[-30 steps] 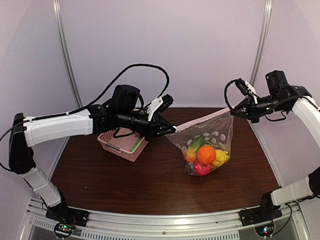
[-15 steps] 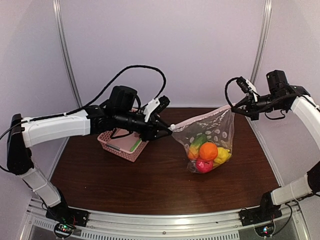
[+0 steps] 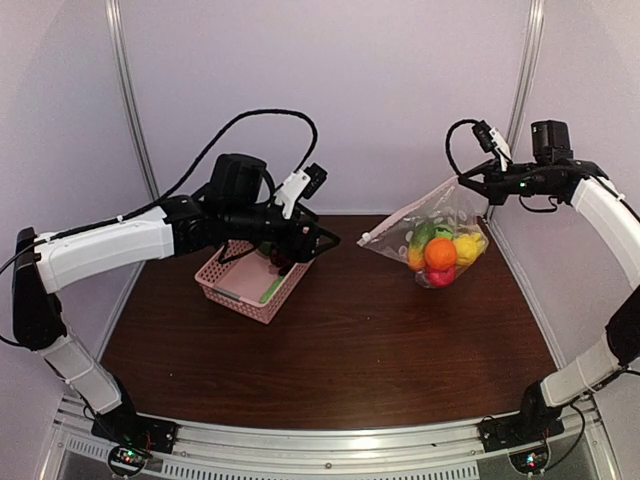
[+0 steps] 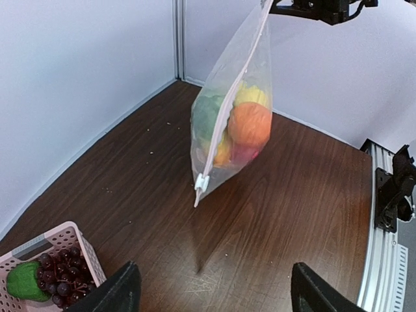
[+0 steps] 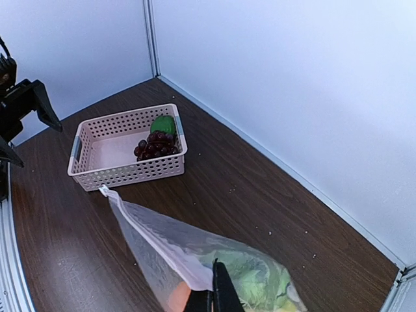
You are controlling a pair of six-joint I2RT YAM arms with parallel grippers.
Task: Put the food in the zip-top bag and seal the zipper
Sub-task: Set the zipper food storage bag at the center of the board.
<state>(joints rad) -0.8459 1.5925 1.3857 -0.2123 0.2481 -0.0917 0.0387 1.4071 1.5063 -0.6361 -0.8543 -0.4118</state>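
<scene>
The zip-top bag (image 3: 420, 228) hangs in the air at the right, with my right gripper (image 3: 470, 183) shut on its upper corner. Inside the bag sits food (image 3: 440, 253): an orange, a yellow, a green and a red piece. In the left wrist view the bag (image 4: 221, 140) dangles slantwise, and its zipper (image 4: 225, 110) ends in a white slider (image 4: 202, 184). My left gripper (image 3: 322, 240) is open, empty and apart from the bag. Its fingers (image 4: 120, 292) frame bare table. Dark grapes (image 5: 153, 144) and a green piece (image 5: 162, 123) lie in the pink basket. In the right wrist view my right gripper (image 5: 214, 289) pinches the bag (image 5: 162, 250).
The pink lattice basket (image 3: 235, 290) stands on the brown table (image 3: 350, 350) below my left arm. White walls close in at the back and both sides. A metal rail (image 4: 380, 260) runs along the table's near edge.
My left gripper has opened, let go of the bag's zipper end and drawn back to the left. My right arm has lifted the bag up and to the right, and it now hangs from that gripper alone.
</scene>
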